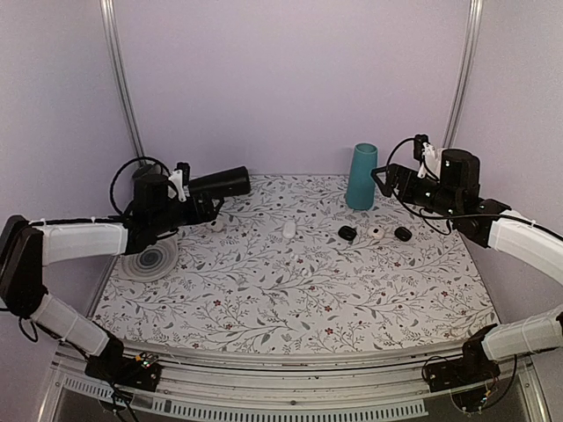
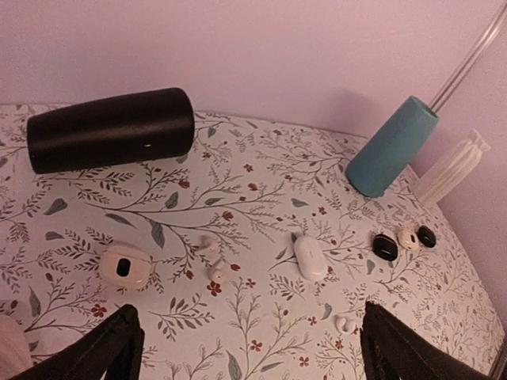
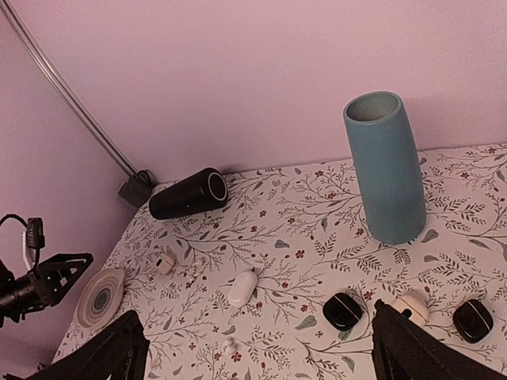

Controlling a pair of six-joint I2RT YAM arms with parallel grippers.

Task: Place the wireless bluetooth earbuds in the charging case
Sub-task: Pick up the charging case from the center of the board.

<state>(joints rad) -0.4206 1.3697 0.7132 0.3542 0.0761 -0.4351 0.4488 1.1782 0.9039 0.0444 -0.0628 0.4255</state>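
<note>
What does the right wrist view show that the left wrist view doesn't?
Right wrist only: the whole ringed plate, the left hand beside it, and the open mouth of the teal cup.
Left wrist only: a pale ribbed piece at the right edge; can't tell what it is.
Both: the closed charging case, the black cylinder lying on its side, the cup, and two black round pieces with a small white piece between them.

The charging case [image 2: 310, 257] is smooth, shiny white plastic. The teal cup [image 1: 361, 176] looks matt and smooth. The black tube [image 2: 111, 129] looks dull too.
</note>
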